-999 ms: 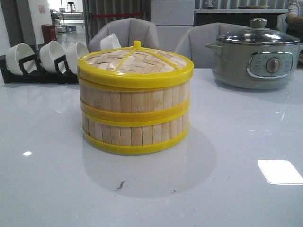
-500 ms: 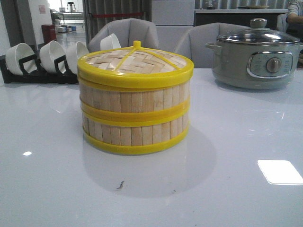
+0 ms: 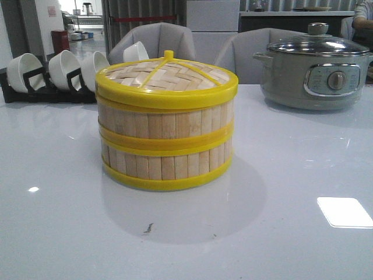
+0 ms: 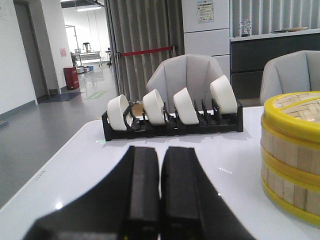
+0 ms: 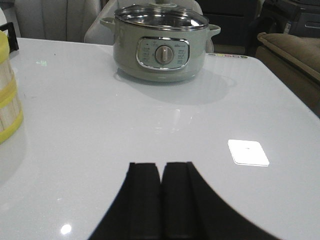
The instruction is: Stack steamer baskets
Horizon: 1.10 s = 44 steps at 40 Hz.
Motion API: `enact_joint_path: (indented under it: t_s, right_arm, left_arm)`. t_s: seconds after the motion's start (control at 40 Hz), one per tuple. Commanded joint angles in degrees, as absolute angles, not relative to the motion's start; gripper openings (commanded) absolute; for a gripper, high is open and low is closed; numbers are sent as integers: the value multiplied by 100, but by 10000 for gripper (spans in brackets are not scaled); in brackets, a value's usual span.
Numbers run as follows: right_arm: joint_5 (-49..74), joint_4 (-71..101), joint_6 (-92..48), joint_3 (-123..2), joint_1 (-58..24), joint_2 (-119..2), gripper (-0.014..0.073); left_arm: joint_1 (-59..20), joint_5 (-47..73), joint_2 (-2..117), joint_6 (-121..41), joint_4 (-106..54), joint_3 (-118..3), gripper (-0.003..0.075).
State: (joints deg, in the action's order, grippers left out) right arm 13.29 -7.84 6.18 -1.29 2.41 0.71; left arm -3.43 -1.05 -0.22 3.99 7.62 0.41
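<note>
Left gripper (image 4: 160, 195) and right gripper (image 5: 161, 200): fingers pressed together, empty, low over table (image 3: 291, 233), well clear of stack.

Steamer baskets (image 3: 166, 149) stacked two high mid-table, lid (image 3: 166, 79) on top; looks finished.

Risk: careless arm sweep nudging stack, sliding lid.

Behind stack: bowl rack (image 3: 41, 81), electric pot (image 3: 315, 73); collision hazard if reaching past.
</note>
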Motion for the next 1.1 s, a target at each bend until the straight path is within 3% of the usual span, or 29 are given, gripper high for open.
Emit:
enact_joint_path:
  t_s: [0.0,0.674,0.899,1.074]
  right_arm:
    - [192,-882,603,27,285,178,31]
    - [134,-767,595,87,279,178,31]
    - [304,471,-723,87,279,178,31]
    - [148,471,-740,87,279,178,31]
  left_arm:
    - [-340,-608,-110,393,759,45,88]
    - [-340,-608,-110,393,759,45,88]
    - [-340,-608,-110,393,759,45,88]
    - [-340,-608,-110,393,759,45,88]
